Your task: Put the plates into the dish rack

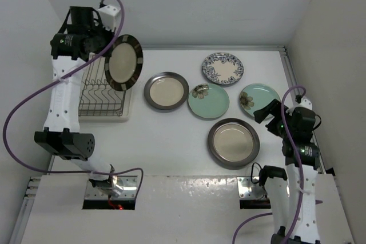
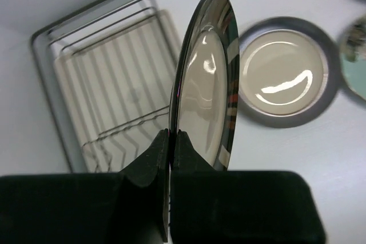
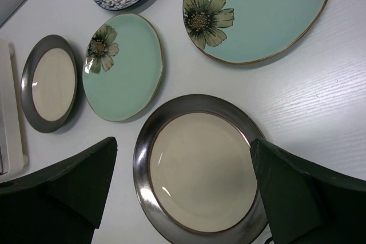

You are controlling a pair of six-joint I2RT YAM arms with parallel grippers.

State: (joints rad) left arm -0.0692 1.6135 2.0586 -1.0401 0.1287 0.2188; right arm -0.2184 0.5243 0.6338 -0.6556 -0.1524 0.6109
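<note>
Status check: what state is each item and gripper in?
Left gripper: shut on the striped-rim plate.
Striped-rim plate: lifted, on edge, not yet racked.
Dish rack: holds no plates.
Right gripper: open, over the near grey-rimmed plate.
Near grey-rimmed plate: flat on the table.
Far grey-rimmed plate, middle mint plate, right-hand mint plate, blue-and-white plate: flat on the table.

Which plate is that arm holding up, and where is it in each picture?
Top external: the striped-rim plate is upper left, tilted up at the dish rack's far right corner.
Left wrist: centre, seen edge-on.
Right wrist: not in it.
Shared landmark: the grey-rimmed plate lying flat beside the rack, right of centre in the left wrist view, far left in the right wrist view.
</note>
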